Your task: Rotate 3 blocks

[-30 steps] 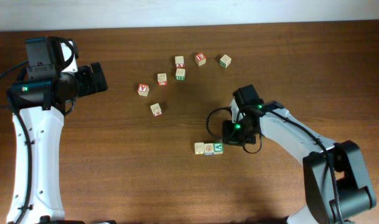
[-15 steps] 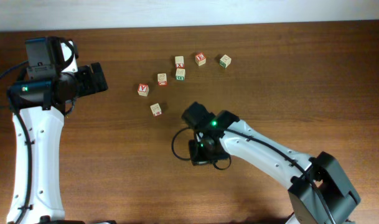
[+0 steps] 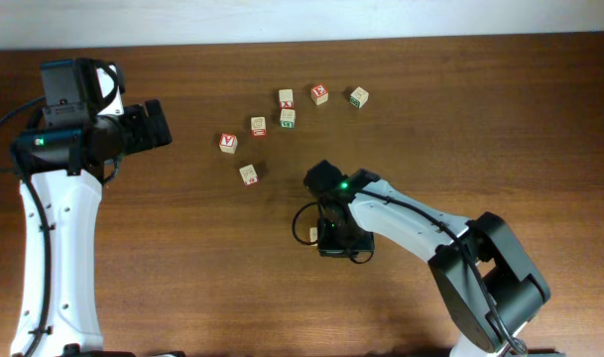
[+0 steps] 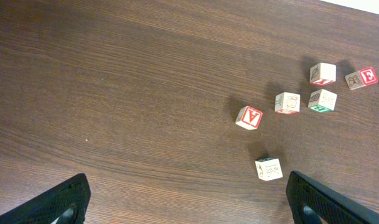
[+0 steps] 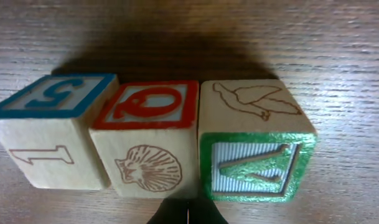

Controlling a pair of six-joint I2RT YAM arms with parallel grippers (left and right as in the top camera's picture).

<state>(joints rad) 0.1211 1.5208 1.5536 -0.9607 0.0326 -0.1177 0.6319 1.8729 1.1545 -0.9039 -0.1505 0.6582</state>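
R arm [image 3: 411, 213] swung left, hides block row [image 5: 149, 137] | R gripper [image 3: 331, 240] shut | L gripper [image 4: 189, 202] wide | loose cubes [image 3: 248, 175] scattered, some close together

Up close I'm seeing three blocks [image 5: 257, 109] of pale, matt bare wood with embossed painted faces; the table [image 5: 338, 43] is dark wood grain, smooth, with a faint sheen.

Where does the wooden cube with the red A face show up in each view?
Overhead: the wooden cube with the red A face, left of centre, upper half.
Left wrist: that cube, right of centre.
Right wrist: not in it.
Shared landmark: the pale wooden cube alone, below and right of it.
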